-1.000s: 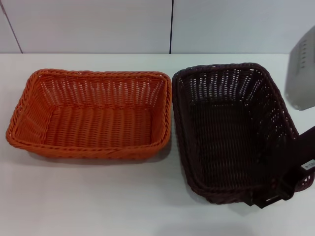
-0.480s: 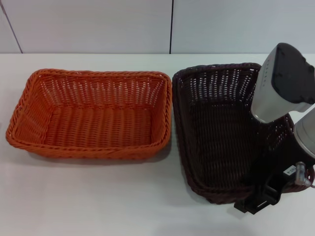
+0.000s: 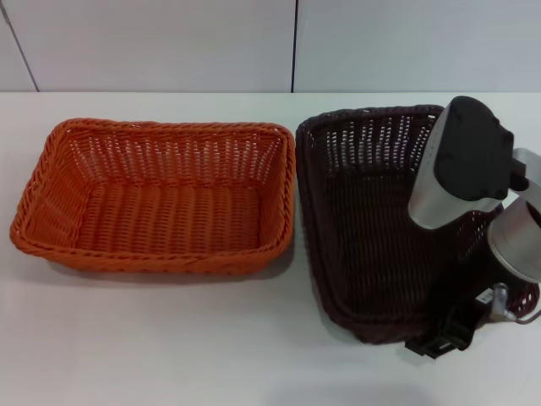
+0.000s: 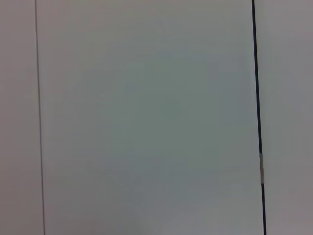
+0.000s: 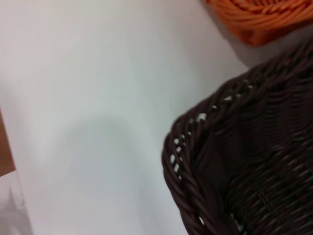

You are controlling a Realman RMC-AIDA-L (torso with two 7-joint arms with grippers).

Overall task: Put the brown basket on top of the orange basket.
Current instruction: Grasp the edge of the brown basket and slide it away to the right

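White table (image 3: 169,338), brown basket (image 3: 372,220) tilted, right gripper (image 3: 439,338) fingers' state unclear, orange basket (image 3: 161,194) beside.

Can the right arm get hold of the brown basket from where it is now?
Probably yes: the right gripper is at the middle of the brown basket's near edge, with nothing between them. Whether it grips the rim cannot be seen.

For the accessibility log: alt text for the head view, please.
The right gripper is at the middle of the brown basket's near edge, its arm above the basket's right side. The orange basket sits close beside it on the white table.
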